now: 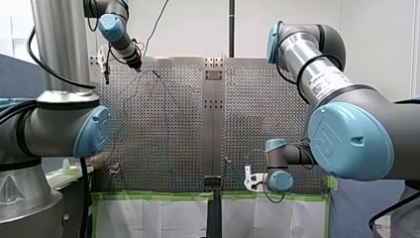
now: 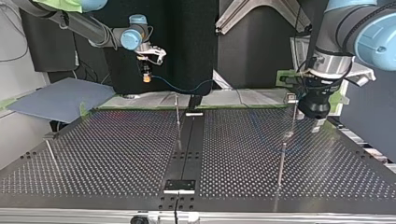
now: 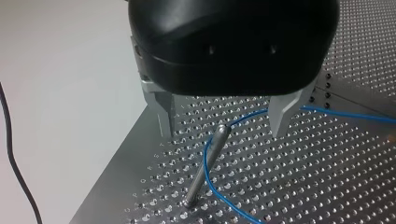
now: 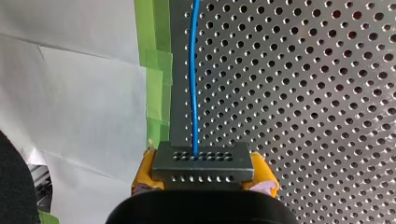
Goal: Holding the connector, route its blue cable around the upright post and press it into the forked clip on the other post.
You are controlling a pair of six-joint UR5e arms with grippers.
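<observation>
My right gripper has its yellow pads shut on the grey connector. The blue cable runs straight out of it over the perforated table. In the top view that gripper hangs above the table's far edge, and the cable sags away from it. My left gripper stands open, one metal finger on each side of an upright post. The cable bends around that post's tip. Another post with a small clip-like head stands near my left gripper.
More thin posts stand on the table. A dark centre strip runs across it. Green tape and white sheeting line the front view's near edge. A loose black wire hangs beyond the table's corner.
</observation>
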